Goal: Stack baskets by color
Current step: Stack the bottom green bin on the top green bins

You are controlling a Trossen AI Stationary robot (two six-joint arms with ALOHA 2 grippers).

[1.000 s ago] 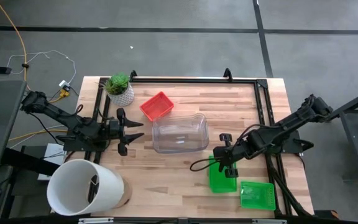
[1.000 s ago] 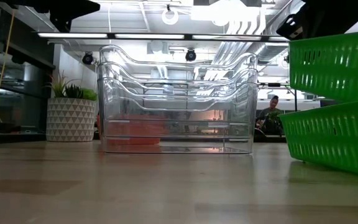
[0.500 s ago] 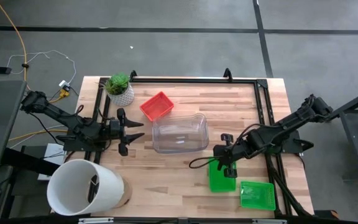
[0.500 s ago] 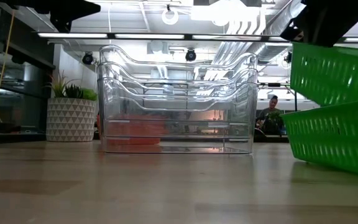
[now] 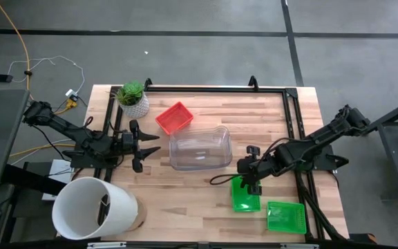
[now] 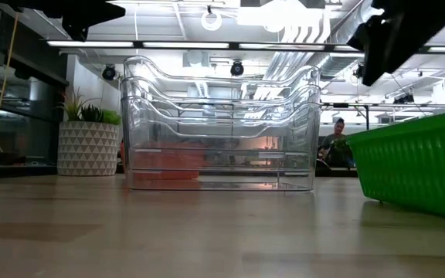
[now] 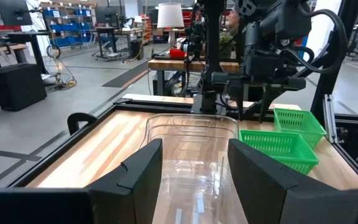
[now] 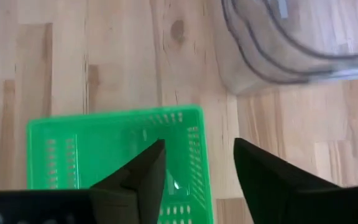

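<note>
From my station I see the desk carrying a big white bucket standing upright, close to the left pincer on the side toward the front edge. The stack of clear baskets sits just ahead of that pincer's fingertips, between the two arms. The left pincer hangs spread wide with nothing in it, and through its wrist camera I look straight over the clear stack.

The right pincer is parted and holds nothing; its fingers stand above one green basket, which lies flat on the desk right beneath them, clear of both fingers. A second green basket rests on the desk just beyond the first, farther from the clear stack. A red basket lies past the clear stack, well apart from the right pincer. A small potted plant stands near the left pincer, at the desk's far corner.
</note>
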